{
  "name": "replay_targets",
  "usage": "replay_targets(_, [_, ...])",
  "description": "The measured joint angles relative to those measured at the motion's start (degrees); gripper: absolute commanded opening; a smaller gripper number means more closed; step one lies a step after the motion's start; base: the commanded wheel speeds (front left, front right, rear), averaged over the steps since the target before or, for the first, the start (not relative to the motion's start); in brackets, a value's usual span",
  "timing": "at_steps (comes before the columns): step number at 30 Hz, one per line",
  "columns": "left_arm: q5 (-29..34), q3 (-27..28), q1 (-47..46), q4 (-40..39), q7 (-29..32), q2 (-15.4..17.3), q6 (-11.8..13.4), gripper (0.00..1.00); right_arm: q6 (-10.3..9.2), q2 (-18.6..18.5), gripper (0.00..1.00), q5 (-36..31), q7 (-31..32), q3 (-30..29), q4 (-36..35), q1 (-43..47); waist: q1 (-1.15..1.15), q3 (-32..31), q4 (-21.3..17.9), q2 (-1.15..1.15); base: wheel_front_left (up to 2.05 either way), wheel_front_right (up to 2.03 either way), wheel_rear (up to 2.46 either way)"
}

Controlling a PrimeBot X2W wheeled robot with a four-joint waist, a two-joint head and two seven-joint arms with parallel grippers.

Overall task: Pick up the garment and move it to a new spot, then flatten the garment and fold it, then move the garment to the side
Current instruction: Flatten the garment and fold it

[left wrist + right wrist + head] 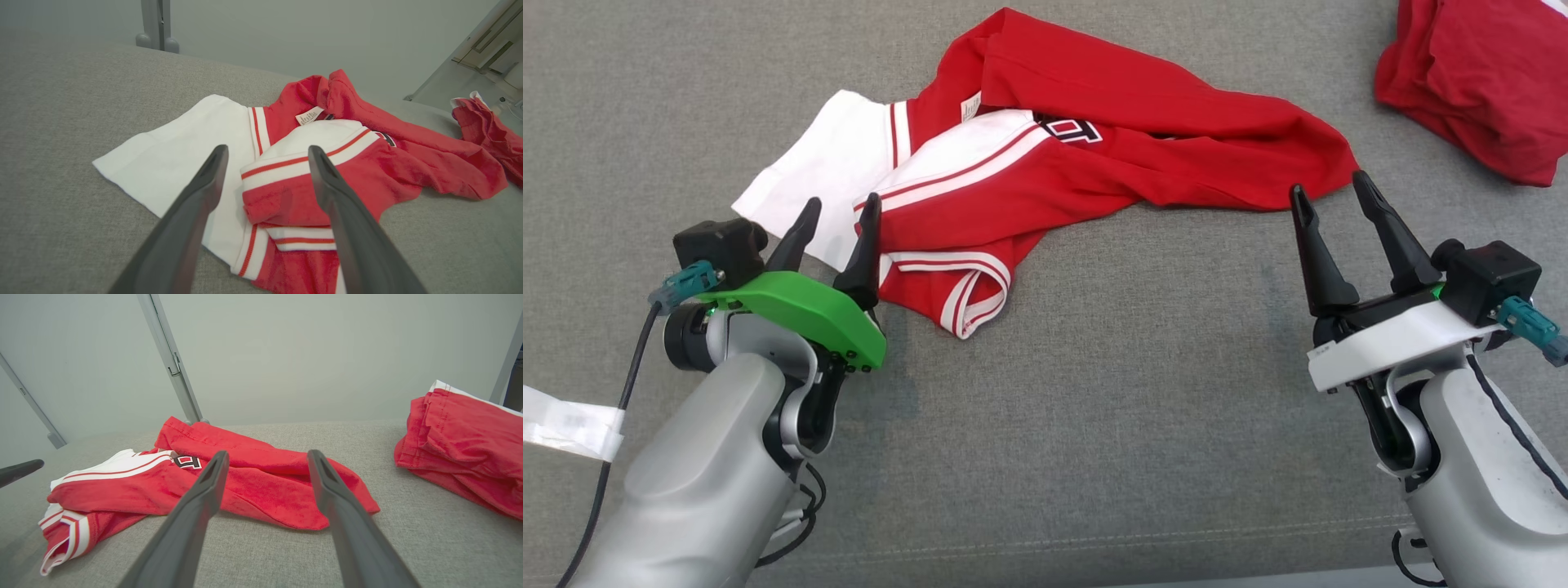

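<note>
Garment point(1094, 155), a red top with white panels and red-and-white striped trim, lies crumpled in a long twisted heap across the middle of the grey fabric-covered surface point(1094, 408), a white panel spread flat at its left end and a red fold tapering off to the right. Nothing has been lifted, so the step in hand looks like the first one: taking hold so that the garment can be carried to a new spot. The left gripper point(843, 201) stands with its jaws wide apart and empty, its fingertips over the white panel and striped band at the garment's near-left edge; whether they touch the cloth I cannot tell. The right gripper point(1329, 182) is likewise spread wide and holds nothing, its tips just beside the red end on the right. The next move probably calls for each gripper to go down onto a single edge of cloth and close; the layers are bunched and doubled over, so a pinch may catch several at once. A second red pile point(1478, 82) sits at the far right, apart from the garment but near enough to limit where it can be spread. A strip of white tape point(564, 420) lies at the left edge.
</note>
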Motion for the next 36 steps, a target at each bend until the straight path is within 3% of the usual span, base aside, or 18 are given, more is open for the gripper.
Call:
replay_targets(21, [-2.83,1.60,0.63,1.01,3.63,1.71,0.49,1.00,0.59,-0.04,1.00,-0.07,0.49,0.23,-1.03,-0.33,0.00,2.44,-2.79,0.00,0.00,0.00,0.00])
replay_targets(27, [-6.66,3.47,0.62,0.97,4.77,0.40,0.44,1.00,0.59,-0.03,1.00,-0.07,0.49,0.24,-1.13,-0.34,0.00,2.64,-3.19,0.00,0.00,0.00,0.00])
replay_targets(36, [-7.39,3.47,0.52,0.03,6.01,-0.43,-0.10,1.00,0.58,-0.03,1.00,-0.05,0.49,0.15,-1.15,-0.34,0.00,2.71,-3.52,0.00,0.00,0.00,0.00])
